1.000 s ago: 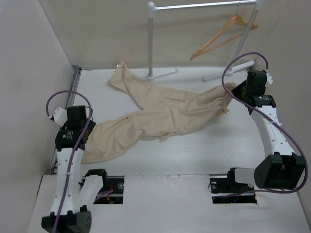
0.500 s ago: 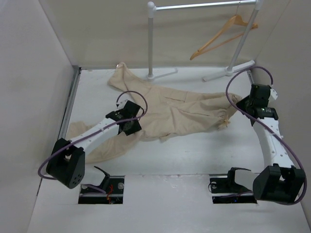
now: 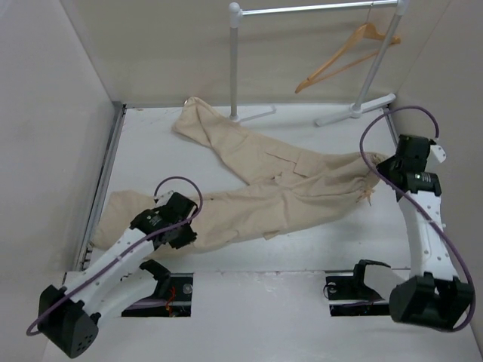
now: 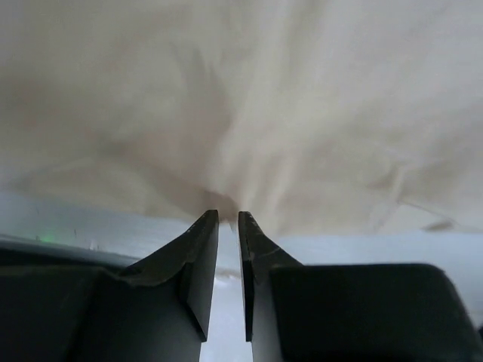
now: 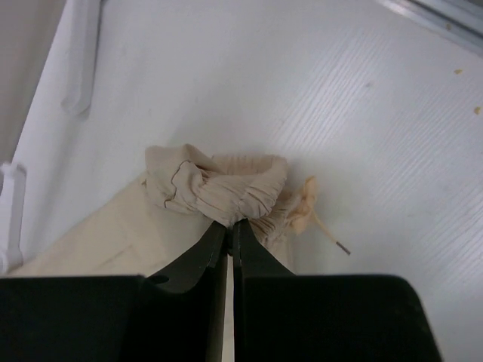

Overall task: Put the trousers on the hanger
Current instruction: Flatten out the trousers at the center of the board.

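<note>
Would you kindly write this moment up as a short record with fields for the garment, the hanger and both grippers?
trousers: lying spread on the table, wrinkled, not on the hanger
hanger: empty, hanging on the white rail at the back
left gripper: fingers slightly open and empty, over one leg
right gripper: fingers shut on the bunched waistband

The left arm (image 3: 113,260) is stretching low from the lower left corner of the overhead frame toward centre left. The left gripper (image 4: 229,216) is empty over the trousers (image 4: 249,98), its dark jaws almost together. The right arm (image 3: 423,226) is rising from the lower right along the right edge, with its wrist turning leftward. The right gripper (image 5: 229,224) is clamping a bunched edge of the same cloth, its jaws nearly touching.
</note>
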